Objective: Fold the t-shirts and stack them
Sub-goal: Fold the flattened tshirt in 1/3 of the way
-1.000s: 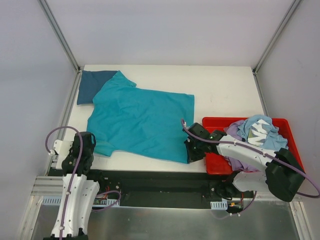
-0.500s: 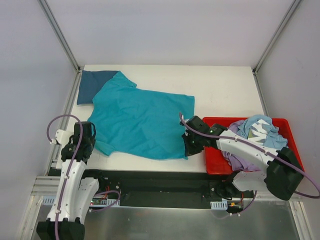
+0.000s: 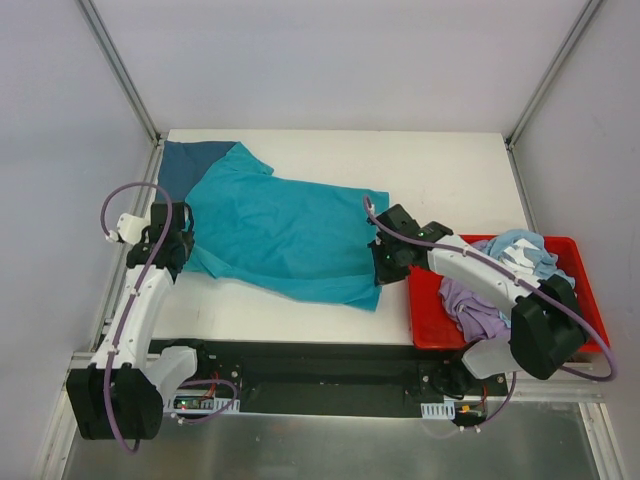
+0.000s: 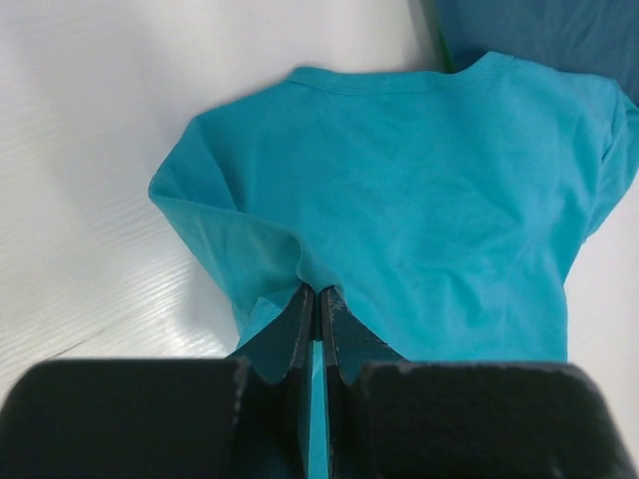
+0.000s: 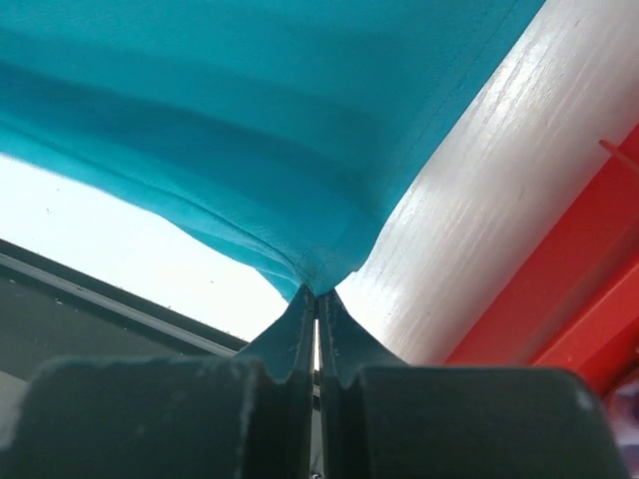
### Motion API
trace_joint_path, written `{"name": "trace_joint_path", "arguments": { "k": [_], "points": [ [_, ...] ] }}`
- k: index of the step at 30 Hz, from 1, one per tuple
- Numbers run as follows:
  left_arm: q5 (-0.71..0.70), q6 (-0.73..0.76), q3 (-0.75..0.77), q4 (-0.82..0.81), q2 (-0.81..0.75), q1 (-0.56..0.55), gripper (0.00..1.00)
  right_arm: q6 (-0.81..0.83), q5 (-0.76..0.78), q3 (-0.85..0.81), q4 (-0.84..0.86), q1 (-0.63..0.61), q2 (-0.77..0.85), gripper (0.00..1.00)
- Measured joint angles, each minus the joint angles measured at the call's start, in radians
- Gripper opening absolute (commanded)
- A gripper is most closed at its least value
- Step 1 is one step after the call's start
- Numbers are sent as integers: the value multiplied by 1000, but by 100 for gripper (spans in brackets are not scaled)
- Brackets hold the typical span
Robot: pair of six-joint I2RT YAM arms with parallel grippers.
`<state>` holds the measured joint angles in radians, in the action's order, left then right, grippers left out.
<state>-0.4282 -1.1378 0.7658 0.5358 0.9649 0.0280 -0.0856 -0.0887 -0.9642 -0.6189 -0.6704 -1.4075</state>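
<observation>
Left gripper [image 3: 168, 248] gripped the left edge of the teal cotton t-shirt [image 3: 290, 235]; right gripper [image 3: 385, 270] pinched its near-right corner. That shirt stretched across the white table's [image 3: 450, 170] middle, its top overlapping a folded navy t-shirt [image 3: 182, 165] in the far-left corner, near a red plastic tray [image 3: 425, 325].

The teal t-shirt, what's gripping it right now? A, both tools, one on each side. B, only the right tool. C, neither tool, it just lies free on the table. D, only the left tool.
A: each wrist view shows closed fingers pinching a fold of the teal t-shirt, the left tool on one side and the right tool on the other.
</observation>
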Motion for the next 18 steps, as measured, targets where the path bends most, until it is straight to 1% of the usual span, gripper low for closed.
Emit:
{"name": "trace_joint_path", "arguments": {
  "k": [4, 11, 18],
  "points": [
    [0, 15, 40, -28, 46, 0, 0, 18, -34, -8, -3, 20, -10, 0],
    [-2, 24, 45, -33, 29, 0, 0, 50, -122, -8, -23, 45, -6, 0],
    [-19, 27, 48, -57, 20, 0, 0, 61, -135, -8, -32, 83, -1, 0]
  ]
}}
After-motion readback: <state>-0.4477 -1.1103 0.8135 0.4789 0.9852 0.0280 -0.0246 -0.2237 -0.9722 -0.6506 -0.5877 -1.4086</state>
